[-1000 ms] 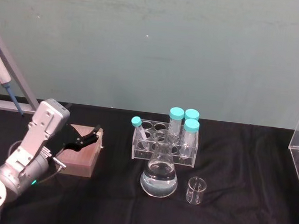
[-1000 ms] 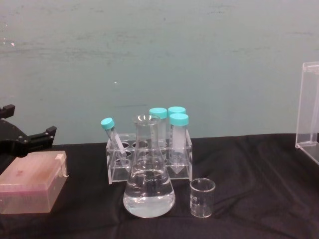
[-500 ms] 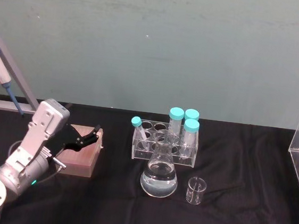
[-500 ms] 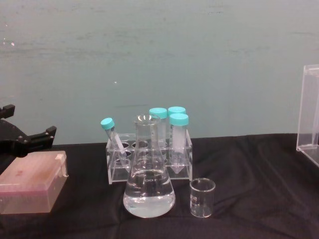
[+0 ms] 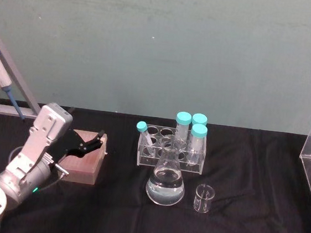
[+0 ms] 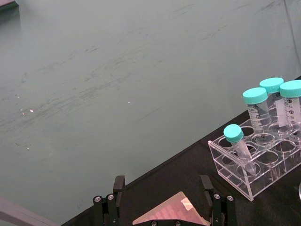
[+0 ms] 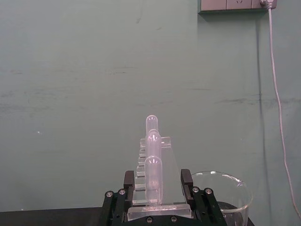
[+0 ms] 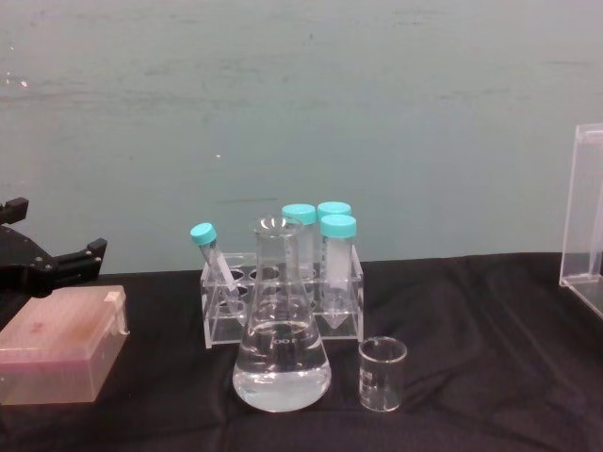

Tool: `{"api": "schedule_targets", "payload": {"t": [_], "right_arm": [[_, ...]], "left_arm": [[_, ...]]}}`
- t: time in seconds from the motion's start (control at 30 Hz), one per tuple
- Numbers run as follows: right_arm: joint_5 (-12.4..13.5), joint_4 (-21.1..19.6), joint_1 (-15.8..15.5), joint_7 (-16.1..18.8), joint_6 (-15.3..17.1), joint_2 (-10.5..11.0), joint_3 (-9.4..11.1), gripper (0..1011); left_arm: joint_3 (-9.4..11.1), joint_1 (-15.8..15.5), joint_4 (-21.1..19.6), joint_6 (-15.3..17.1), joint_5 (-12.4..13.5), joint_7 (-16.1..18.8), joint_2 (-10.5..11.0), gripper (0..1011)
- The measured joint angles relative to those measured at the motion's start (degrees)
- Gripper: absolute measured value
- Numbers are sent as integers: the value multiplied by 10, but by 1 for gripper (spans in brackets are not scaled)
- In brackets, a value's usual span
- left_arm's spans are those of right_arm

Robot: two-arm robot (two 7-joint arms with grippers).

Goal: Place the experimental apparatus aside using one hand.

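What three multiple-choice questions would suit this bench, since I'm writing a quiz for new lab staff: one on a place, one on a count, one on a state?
1. Where does the beaker stand relative to the conical flask?
A) to its right
B) behind it
C) on top of it

2. How many teal caps are there?
A) two
B) four
C) six

3. What sits between the fingers of the right gripper?
A) the beaker
B) nothing
C) the acrylic stand

Answers:
1 A: the beaker stands just right of the conical flask, apart from it.
2 B: three upright tubes and one leaning tube each carry a teal cap.
3 C: the right gripper clasps the acrylic stand with its pipettes, while the left gripper hangs open over the pink box.
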Motion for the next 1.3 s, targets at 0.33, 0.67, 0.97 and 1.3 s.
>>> {"api": "schedule_targets", "payload": {"t": [0.33, 0.67, 0.97, 1.3], "right_arm": [[1, 1, 1, 2, 4, 3, -1, 599], [1, 1, 1, 2, 4, 2, -1, 599], [1, 1, 1, 2, 4, 2, -1, 599], [1, 2, 1, 1, 4, 2, -1, 599]], "left_arm": [[0, 0, 0, 0, 0, 0, 0, 1000], [0, 0, 0, 0, 0, 0, 0, 1000], [0, 0, 0, 0, 0, 0, 0, 1000], [0, 0, 0, 0, 0, 0, 0, 1000]]}}
